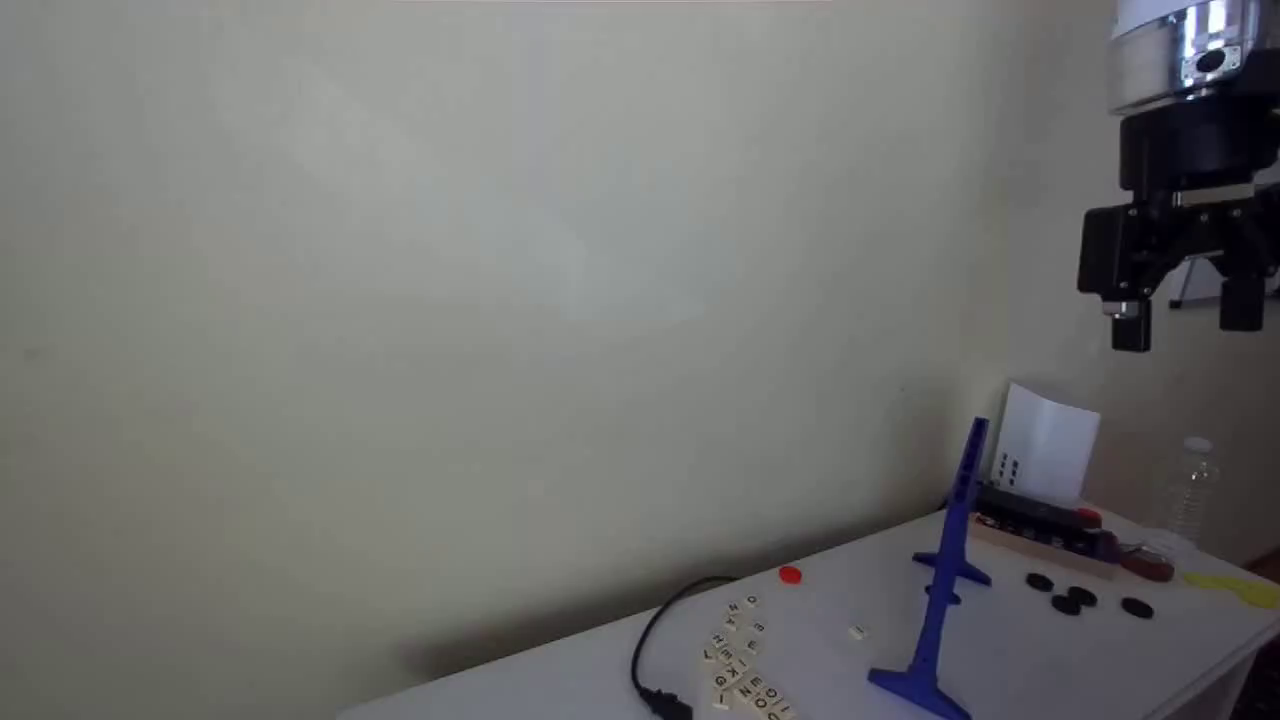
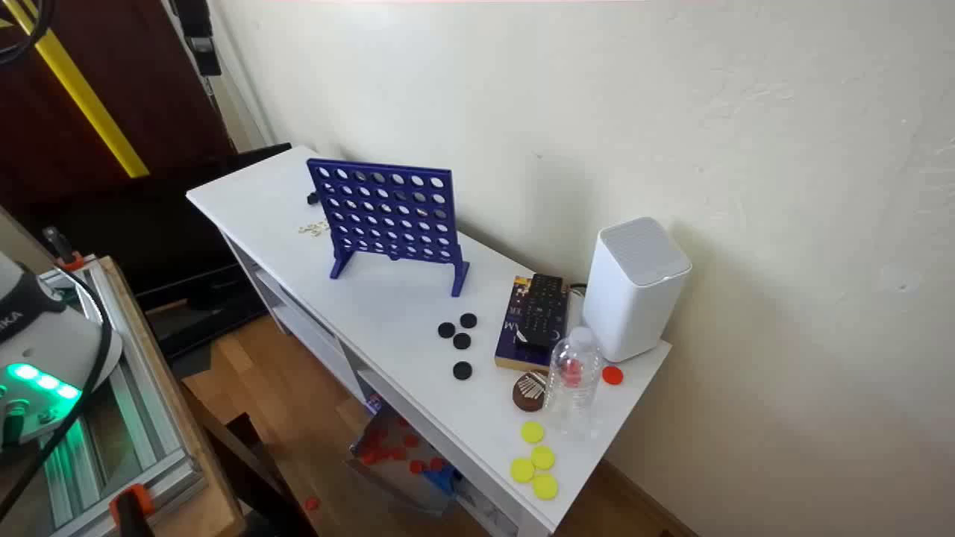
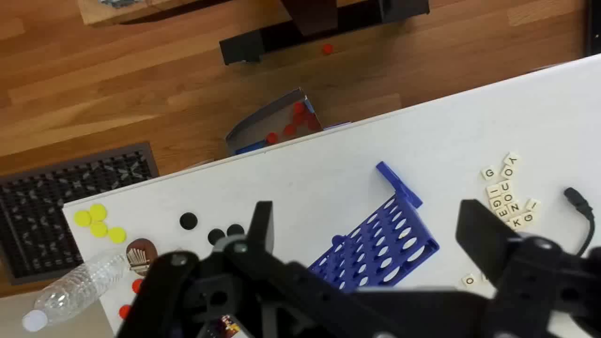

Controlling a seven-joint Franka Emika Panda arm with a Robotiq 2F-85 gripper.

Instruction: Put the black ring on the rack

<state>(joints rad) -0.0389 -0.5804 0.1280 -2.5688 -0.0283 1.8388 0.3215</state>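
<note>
The pincer (image 1: 1187,322) was wide apart with nothing in it, high above the white table (image 2: 380,324). Four black discs (image 2: 462,341) lay near the blue rack (image 1: 951,550), not touching it. The first step, picking one up, seemed due: the pincer needed to go down around a disc and squeeze.

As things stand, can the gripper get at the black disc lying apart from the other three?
Probably yes: the gripper hangs open, the lone black disc has bare white table around it, and the blue rack stands clear of it.
</note>
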